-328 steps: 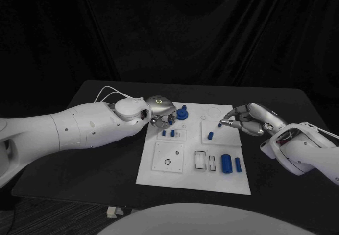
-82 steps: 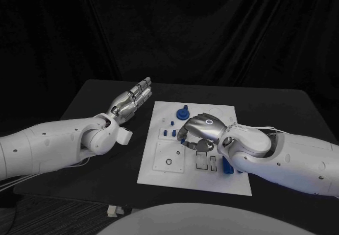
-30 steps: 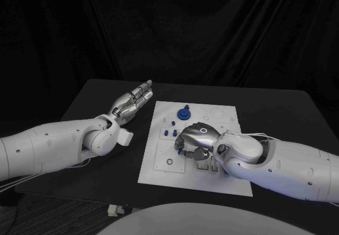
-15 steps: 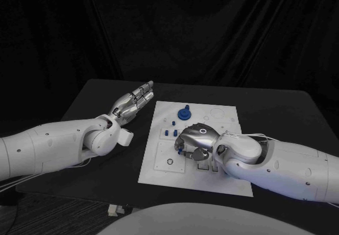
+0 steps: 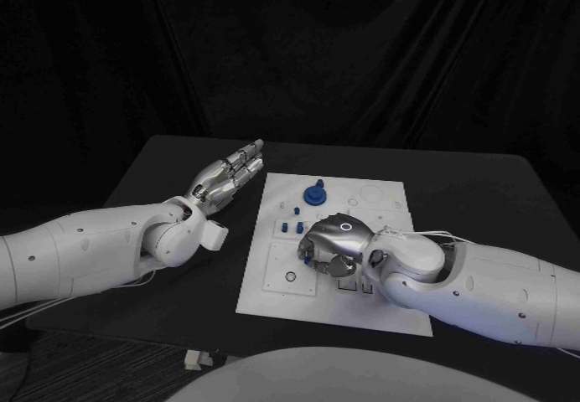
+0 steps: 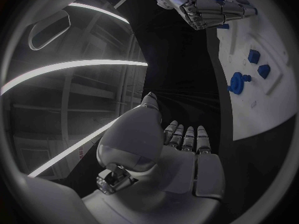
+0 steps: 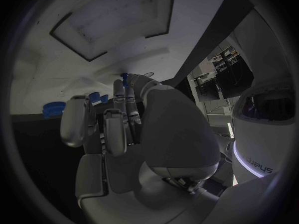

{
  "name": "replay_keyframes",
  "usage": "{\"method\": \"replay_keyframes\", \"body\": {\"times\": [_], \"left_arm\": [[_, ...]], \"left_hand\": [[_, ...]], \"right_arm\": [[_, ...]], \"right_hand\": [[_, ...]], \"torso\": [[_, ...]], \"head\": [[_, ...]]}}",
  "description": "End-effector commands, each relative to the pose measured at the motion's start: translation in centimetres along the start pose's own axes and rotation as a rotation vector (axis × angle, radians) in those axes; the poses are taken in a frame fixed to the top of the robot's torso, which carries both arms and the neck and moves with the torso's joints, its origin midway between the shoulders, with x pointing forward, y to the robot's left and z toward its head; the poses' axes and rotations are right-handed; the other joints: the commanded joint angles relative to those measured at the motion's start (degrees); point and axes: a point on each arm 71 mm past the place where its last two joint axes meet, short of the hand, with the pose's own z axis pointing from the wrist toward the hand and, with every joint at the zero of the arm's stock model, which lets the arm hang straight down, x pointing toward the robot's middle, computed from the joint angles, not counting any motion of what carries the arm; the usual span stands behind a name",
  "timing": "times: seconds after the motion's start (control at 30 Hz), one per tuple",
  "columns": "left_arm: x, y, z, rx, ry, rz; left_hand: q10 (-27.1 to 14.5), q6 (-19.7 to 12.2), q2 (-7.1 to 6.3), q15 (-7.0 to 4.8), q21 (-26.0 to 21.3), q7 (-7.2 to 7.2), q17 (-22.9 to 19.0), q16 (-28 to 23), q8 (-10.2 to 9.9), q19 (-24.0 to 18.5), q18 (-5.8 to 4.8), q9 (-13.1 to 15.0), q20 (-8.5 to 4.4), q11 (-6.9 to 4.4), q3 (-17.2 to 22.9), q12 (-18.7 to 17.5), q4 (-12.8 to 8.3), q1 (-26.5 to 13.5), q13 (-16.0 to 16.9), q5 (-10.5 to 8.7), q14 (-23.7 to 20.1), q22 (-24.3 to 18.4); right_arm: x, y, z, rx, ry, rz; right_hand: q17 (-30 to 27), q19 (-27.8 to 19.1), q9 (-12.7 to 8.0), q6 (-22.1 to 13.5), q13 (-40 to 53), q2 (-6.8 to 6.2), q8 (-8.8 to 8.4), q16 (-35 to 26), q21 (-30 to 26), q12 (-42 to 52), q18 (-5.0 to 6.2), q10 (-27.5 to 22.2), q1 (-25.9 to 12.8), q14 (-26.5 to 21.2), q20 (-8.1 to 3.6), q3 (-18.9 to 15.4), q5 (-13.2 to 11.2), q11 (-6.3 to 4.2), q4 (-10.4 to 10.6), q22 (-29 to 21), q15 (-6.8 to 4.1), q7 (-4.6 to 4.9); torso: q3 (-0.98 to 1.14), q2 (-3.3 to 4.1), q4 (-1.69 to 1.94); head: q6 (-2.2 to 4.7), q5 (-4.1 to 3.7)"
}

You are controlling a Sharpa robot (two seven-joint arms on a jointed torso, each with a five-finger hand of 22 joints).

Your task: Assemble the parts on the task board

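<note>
Up top in the head view, the left hand [image 5: 229, 174] is flat, fingers straight and together, beside the task board [image 5: 272, 295]; the right hand [image 5: 331, 245] curls over its middle; whether it holds a part, I cannot tell; blue parts [image 5: 313, 196] stand near the far edge; the left wrist view shows bare black table [image 6: 187, 92] between hand and board.

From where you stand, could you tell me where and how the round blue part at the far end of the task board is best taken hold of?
Probably by its low round hub, pinched from above. The round blue part stands on the task board with a wide round base low down and a low hub on top, clear of the small pieces nearby. The left hand, flat and holding nothing beside the board, looks nearest.
</note>
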Motion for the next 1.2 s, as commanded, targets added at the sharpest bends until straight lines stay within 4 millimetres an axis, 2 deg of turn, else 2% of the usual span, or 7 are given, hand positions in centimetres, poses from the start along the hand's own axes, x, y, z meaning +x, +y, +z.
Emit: {"method": "replay_keyframes", "body": {"times": [0.03, 0.33, 0.53, 0.67, 0.83, 1.0, 1.2], "left_arm": [[0.2, -0.8, 0.0, 0.122, 0.013, -0.018], [0.2, -0.7, 0.0, 0.116, 0.019, -0.024], [0.3, -0.6, -0.1, 0.114, 0.019, -0.026], [0.2, -0.6, -0.1, 0.112, 0.019, -0.026], [0.2, -0.5, -0.1, 0.111, 0.019, -0.027], [0.3, -0.5, -0.1, 0.11, 0.021, -0.029], [0.3, -0.4, -0.2, 0.108, 0.022, -0.031]], "left_hand": [[-0.03, 0.3, -0.07, 0.57, -0.33, 0.42, -0.08, -0.21, 0.27, 0.04, -0.89, 0.1, 0.43, 0.58, 0.51, 0.03, -0.03, 0.88, -0.04, 0.42, -0.08, -0.09], [-0.03, 0.93, -0.03, 1.19, -0.33, 0.85, -0.08, -0.21, 0.37, 0.05, -0.91, 0.18, 1.03, 1.03, 0.72, 0.04, -0.05, 1.67, -0.04, 1.25, -0.08, -0.06], [-0.03, 1.11, -0.05, 1.3, -0.33, 0.96, -0.08, -0.21, 0.41, 0.05, -0.91, 0.2, 1.14, 1.15, 0.75, 0.05, -0.06, 1.85, -0.04, 1.43, -0.08, -0.06], [-0.03, 1.21, -0.06, 1.38, -0.33, 0.99, -0.08, -0.21, 0.42, 0.05, -0.92, 0.21, 1.2, 1.17, 0.76, 0.04, -0.07, 1.93, -0.05, 1.52, -0.08, -0.06], [-0.04, 1.24, -0.09, 1.48, -0.32, 1.02, -0.08, -0.21, 0.43, 0.05, -0.94, 0.21, 1.28, 1.2, 0.76, 0.02, -0.07, 1.99, -0.05, 1.58, -0.08, -0.04], [-0.04, 1.27, -0.1, 1.63, -0.31, 1.03, -0.08, -0.21, 0.44, 0.05, -0.97, 0.21, 1.38, 1.21, 0.77, 0.02, -0.05, 2.05, -0.05, 1.62, -0.08, -0.01], [-0.05, 1.31, -0.08, 2.01, -0.3, 1.0, -0.08, -0.21, 0.44, 0.06, -1.05, 0.21, 1.69, 1.18, 0.77, 0.01, 0.0, 2.14, -0.05, 1.6, -0.08, 0.04]], "right_arm": [[0.4, 0.0, -0.1, 0.005, 0.022, -0.004], [0.6, 0.0, -0.1, 0.012, 0.027, -0.002], [0.6, -0.2, -0.2, 0.034, 0.033, -0.002], [0.6, -0.4, -0.4, 0.051, 0.03, -0.002], [0.2, -0.5, -1.0, 0.056, -0.017, 0.003], [-1.1, -0.7, -1.7, 0.045, -0.095, -0.002], [-4.6, -1.8, -3.2, 0.043, -0.193, -0.046]], "right_hand": [[6.14, -0.55, 0.01, -0.67, 0.07, 0.06, -0.46, -0.37, -0.42, -0.24, 1.13, -0.33, 0.26, 3.5, 0.09, 0.07, -0.44, 0.17, -0.43, 9.44, 0.27, 0.08], [5.2, -1.31, -0.04, -3.89, 0.61, -0.05, -2.43, -0.89, -1.61, 0.17, 1.37, -2.11, -0.64, 3.05, 0.39, -0.37, -3.84, 0.4, -0.7, 9.12, 0.52, -0.14], [4.45, -2.14, -1.33, -9.88, 0.98, -1.1, -5.87, -1.29, -3.3, 0.08, 1.7, -5.84, -2.74, 2.68, 0.73, -2.18, -7.63, 1.17, 0.32, 8.65, 0.91, -1.5], [3.22, -3.39, -2.63, -13.66, 1.78, -0.94, -7.41, -1.95, -5.8, 0.56, 2.15, -11.1, -3.44, 1.98, 0.72, -7.28, -9.06, 1.92, 1.3, 8.0, 0.73, -2.6], [2.17, -4.53, -5.12, -18.06, 3.25, -0.47, -7.25, -2.41, -8.55, 3.02, 2.57, -19.1, -0.92, 1.23, 1.02, -16.2, -12.08, 2.58, 5.63, 7.46, 1.06, -3.84], [1.82, -4.83, -6.41, -19.44, 3.15, -1.58, -7.06, -2.52, -9.47, 3.95, 2.69, -23.53, 0.82, 0.98, 1.24, -17.92, -12.42, 2.91, 9.83, 7.33, 1.3, -4.5], [2.24, -4.44, -6.43, -16.62, 2.98, -1.07, -5.58, -2.22, -8.98, 5.38, 2.59, -23.77, -0.05, 1.19, 1.29, -17.96, -11.81, 2.89, 10.25, 7.52, 1.31, -3.83]], "torso": [[-0.01, 0.01, -0.02], [-0.02, 0.02, -0.02], [-0.01, 0.01, -0.03], [-0.01, 0.01, -0.02], [0.0, 0.01, -0.02], [-0.02, -0.01, -0.01], [0.0, -0.02, -0.02]], "head": [[-0.01, 0.02], [-0.01, -0.12], [-0.01, -0.12], [-0.01, -0.05], [-0.01, -0.19], [-0.01, -0.2], [-0.01, -0.19]]}}
